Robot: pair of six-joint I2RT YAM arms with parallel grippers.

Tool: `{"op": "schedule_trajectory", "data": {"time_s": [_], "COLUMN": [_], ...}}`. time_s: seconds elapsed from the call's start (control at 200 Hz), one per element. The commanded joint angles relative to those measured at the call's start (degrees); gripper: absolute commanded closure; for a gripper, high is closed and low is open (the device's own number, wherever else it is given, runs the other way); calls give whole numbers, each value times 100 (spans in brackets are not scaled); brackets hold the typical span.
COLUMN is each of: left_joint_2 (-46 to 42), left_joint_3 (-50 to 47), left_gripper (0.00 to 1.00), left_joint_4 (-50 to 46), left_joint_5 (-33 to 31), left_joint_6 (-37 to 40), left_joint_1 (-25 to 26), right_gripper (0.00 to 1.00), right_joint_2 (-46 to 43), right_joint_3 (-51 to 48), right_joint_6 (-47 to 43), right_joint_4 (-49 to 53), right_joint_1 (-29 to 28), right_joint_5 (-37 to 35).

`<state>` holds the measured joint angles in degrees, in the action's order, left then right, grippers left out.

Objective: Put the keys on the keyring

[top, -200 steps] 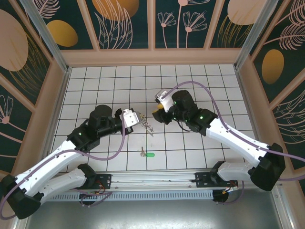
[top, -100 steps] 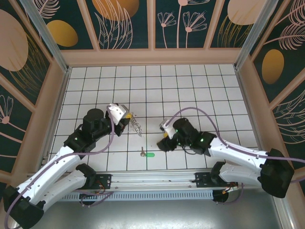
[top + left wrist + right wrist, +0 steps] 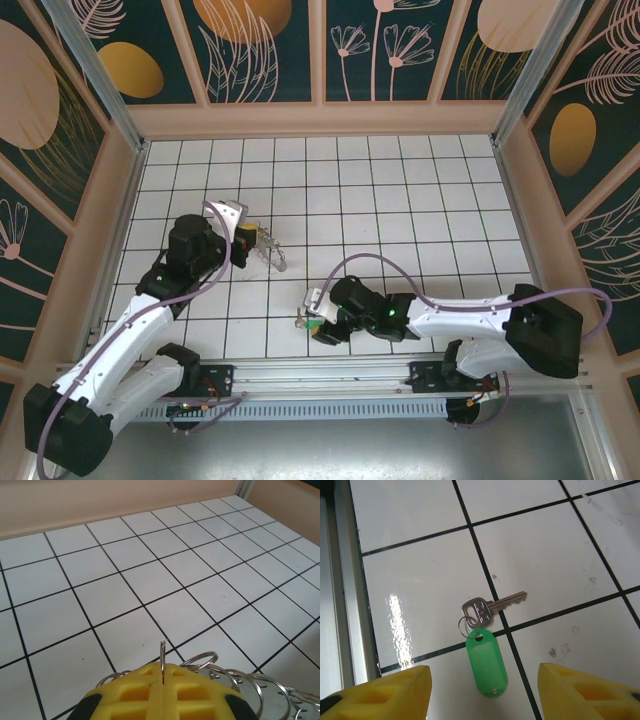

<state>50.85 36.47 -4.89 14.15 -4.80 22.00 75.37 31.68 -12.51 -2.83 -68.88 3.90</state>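
Keys lie flat on the white tiled floor, across a black grout line in the middle of my right wrist view. They are one silvery toothed key and a glossy green plastic tag, joined by a small wire loop. My right gripper hangs over them, yellow fingers wide apart, one on either side, placed to close on the bunch. My left gripper is clamped tight on the keyring, thin steel coils on a perforated band. It holds the keyring seemingly clear of the floor at centre-left of the top view, I judge for threading.
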Motion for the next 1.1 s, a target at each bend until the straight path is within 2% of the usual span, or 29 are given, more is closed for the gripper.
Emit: {"op": "schedule_trajectory", "data": {"time_s": [0.0, 0.18, 0.395, 0.681, 1.096], "left_joint_2": [97, 197, 112, -44, -123], "left_joint_3": [-38, -28, -50, -47, 80], "left_gripper": [100, 100, 100, 100, 100], "left_joint_4": [357, 348, 260, 156, 6], "left_joint_5": [395, 496, 427, 348, 433], "left_joint_6": [-182, -144, -127, -83, 109], "left_joint_1": [-251, -387, -457, -541, -547], "right_gripper": [44, 52, 56, 58, 61], "right_joint_2": [243, 889, 1224, 1360, 1697], "right_joint_3": [312, 727, 934, 1167, 1358], "right_joint_6": [-380, -548, -680, -993, -801], "right_joint_4": [-187, 106, 238, 602, 808], "right_joint_1": [-112, -291, -413, -403, -516], "right_joint_5": [-223, -329, -451, -571, -632]}}
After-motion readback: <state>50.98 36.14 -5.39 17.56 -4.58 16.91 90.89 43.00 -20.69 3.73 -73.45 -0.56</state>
